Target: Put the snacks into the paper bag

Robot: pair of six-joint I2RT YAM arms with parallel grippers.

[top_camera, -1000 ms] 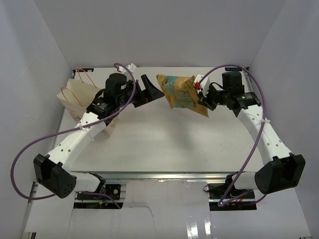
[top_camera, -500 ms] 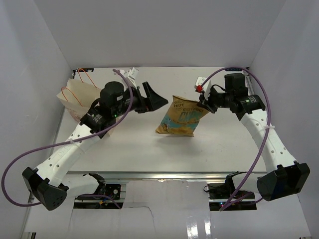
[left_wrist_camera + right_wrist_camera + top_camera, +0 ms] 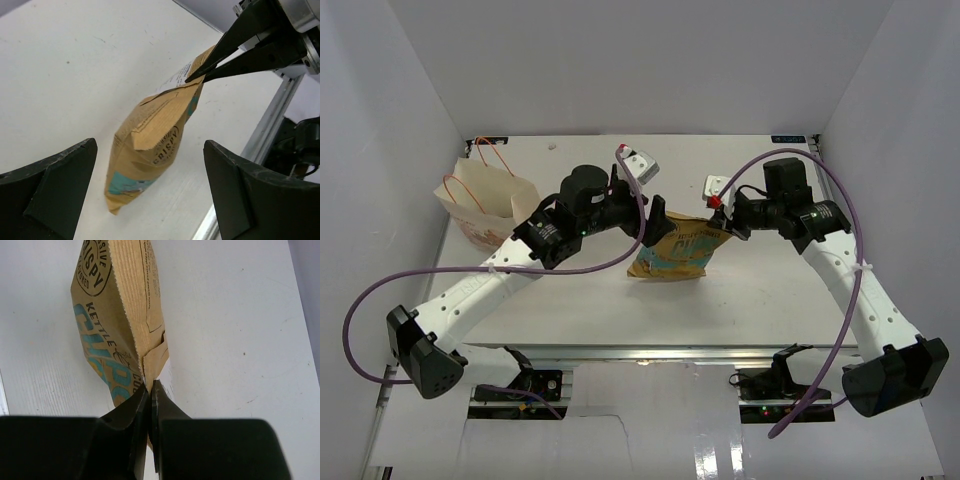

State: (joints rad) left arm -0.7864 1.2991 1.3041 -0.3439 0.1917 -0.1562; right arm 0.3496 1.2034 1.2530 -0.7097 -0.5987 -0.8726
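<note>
A yellow-and-teal chip bag (image 3: 672, 252), one of the snacks, hangs over the middle of the table. My right gripper (image 3: 722, 224) is shut on its top edge, and the pinch shows close up in the right wrist view (image 3: 149, 387) with the chip bag (image 3: 107, 310) beyond. My left gripper (image 3: 656, 226) stands open just left of the bag. In the left wrist view the chip bag (image 3: 147, 150) shows between its wide-apart fingers (image 3: 60, 175), touching neither. The cream paper bag (image 3: 485, 200) with orange handles stands upright at the far left.
White walls close in the table on three sides. A metal rail (image 3: 650, 355) runs along the near edge, and it shows as the rail (image 3: 280, 105) in the left wrist view. Purple cables (image 3: 380, 300) loop off both arms.
My right gripper has carried the chip bag a little toward the table's near edge, at about the same height. My left arm has swung right, away from the paper bag, up to the chip bag.
</note>
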